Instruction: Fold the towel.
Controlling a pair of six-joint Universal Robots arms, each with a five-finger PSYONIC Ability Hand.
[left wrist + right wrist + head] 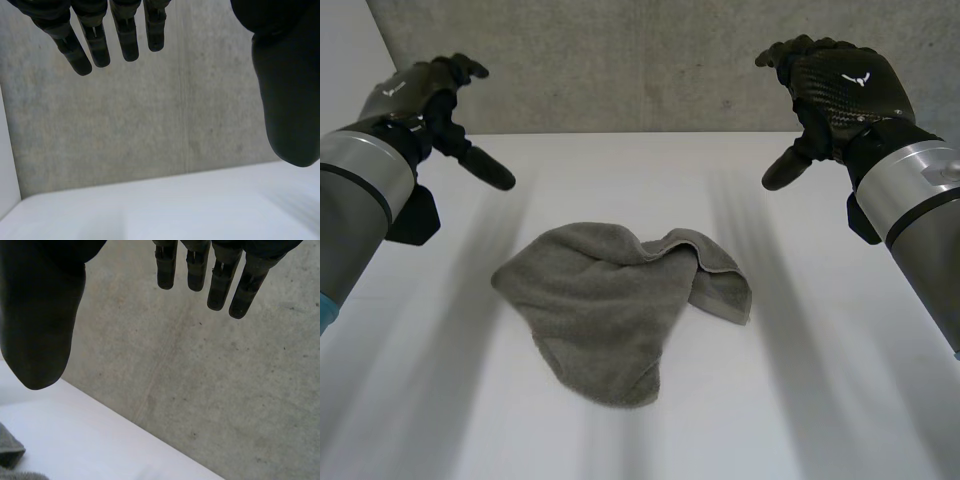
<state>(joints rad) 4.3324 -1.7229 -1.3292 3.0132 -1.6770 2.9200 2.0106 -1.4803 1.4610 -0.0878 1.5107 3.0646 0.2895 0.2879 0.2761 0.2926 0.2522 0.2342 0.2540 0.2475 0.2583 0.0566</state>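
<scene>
My left hand (420, 92) and right hand (848, 92) are black with a woven sheen, each bearing a small white mark, on silver-grey, black-banded forearms (918, 205).

The towel (620, 310) is grey terry cloth, matt and nubbly, with a flatter hem along one edge. The table (820, 400) under it is white, smooth and matt. Beyond the towel the wall (620, 60) is bare grey concrete, rough and speckled, while to either side of the towel the left hand (425, 90) and right hand (840, 95) are black with a fine woven texture and a dull sheen, on arms (920, 200) sleeved in satin grey metal.
</scene>
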